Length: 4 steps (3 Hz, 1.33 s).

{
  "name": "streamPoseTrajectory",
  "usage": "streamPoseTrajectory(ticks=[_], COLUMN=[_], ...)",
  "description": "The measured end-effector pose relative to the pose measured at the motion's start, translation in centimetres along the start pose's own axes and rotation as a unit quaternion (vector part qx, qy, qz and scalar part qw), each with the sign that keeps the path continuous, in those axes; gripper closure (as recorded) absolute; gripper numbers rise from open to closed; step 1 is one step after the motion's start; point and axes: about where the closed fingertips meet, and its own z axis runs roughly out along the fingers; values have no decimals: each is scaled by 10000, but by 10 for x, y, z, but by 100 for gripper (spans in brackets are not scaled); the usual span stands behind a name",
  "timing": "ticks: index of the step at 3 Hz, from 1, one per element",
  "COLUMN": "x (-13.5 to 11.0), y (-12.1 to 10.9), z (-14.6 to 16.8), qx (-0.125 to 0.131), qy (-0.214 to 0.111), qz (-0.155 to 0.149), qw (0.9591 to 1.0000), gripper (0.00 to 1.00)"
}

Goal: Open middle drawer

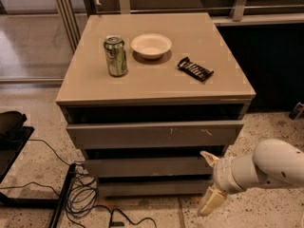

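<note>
The middle drawer (147, 166) is the plain grey-brown front between the taller scratched top front (154, 134) and the short bottom front (152, 187) of the cabinet. It sits nearly flush, with a dark gap above it. My gripper (209, 180) is at the cabinet's lower right front, open, with its fingers spread one above the other. The upper fingertip (208, 156) is at the right end of the middle drawer's top edge. The lower finger (210, 202) hangs below the bottom front, near the floor.
On the cabinet top (156, 80) stand a green can (116, 56), a white bowl (151, 45) and a dark snack bar (195, 69). Cables (80, 198) and a black stand (14, 141) lie on the floor at the left. A dark wall is at the right.
</note>
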Motion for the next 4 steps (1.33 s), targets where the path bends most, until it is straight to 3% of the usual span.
streamPoseTrajectory(ticks=[1,2,3,4], x=[4,5,5,2], y=[7,-10,-10,-14], z=[37,36,36,44], qx=[264,617,616,519], qy=[216,230,230,200], qz=[-423,-457,-458,-667], qw=[9985,9968,9968,9962], gripper=[0,0,0,0])
